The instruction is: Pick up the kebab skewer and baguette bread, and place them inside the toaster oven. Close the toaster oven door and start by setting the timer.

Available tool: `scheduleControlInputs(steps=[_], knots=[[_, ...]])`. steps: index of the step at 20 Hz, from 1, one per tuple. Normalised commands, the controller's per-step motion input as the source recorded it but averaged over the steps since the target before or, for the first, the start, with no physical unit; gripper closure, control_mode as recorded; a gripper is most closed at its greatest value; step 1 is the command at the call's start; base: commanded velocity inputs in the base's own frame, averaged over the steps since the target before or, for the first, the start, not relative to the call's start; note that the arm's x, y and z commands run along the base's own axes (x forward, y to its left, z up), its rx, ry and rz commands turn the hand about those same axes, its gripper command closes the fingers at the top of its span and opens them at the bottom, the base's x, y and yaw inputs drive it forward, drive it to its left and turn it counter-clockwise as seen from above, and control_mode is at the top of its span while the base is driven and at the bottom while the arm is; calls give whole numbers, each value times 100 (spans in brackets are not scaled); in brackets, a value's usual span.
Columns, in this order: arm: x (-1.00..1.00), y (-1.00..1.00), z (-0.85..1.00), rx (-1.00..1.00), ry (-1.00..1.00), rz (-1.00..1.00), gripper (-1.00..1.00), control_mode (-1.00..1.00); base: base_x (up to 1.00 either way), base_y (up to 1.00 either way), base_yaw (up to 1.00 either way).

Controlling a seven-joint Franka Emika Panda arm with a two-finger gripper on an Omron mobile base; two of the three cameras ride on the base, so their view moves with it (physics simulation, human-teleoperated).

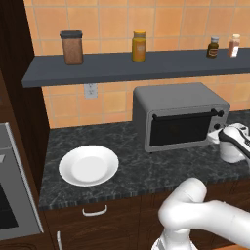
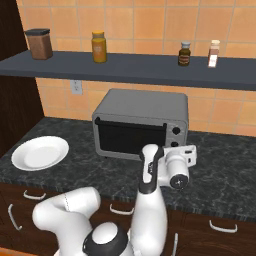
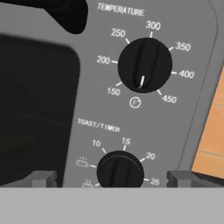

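Observation:
The toaster oven (image 1: 178, 105) stands on the dark counter with its door (image 1: 180, 129) shut against the frame. In the hand view its temperature knob (image 3: 144, 64) sits above the toast/timer knob (image 3: 120, 170). My gripper (image 3: 111, 179) is open, its fingertips (image 3: 43, 178) set wide on either side of the timer knob and apart from it. From the base, my gripper (image 1: 215, 135) hovers at the toaster oven's (image 2: 142, 117) right front, by the knobs (image 2: 175, 131). The white plate (image 1: 88, 165) is bare. The kebab skewer and the baguette bread are out of view.
A grey shelf (image 1: 122, 68) above the toaster carries a brown canister (image 1: 72, 47), a yellow jar (image 1: 139, 46) and two small bottles (image 1: 213, 47). The steel wall oven (image 1: 12, 195) is at the left. The counter's front edge (image 1: 107, 197) runs above drawers.

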Motion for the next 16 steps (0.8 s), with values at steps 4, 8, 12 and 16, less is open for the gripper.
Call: scheduleControlInputs(steps=[4,8,12,16], knots=[[10,0,0,0,0,0,-100,-100,0,0,0],[0,0,-3,-1,0,0,-100,-100,0,0,0],[0,0,-5,-2,0,0,-100,-100,0,0,0],[0,0,-7,-1,0,0,-100,-100,0,0,0]])
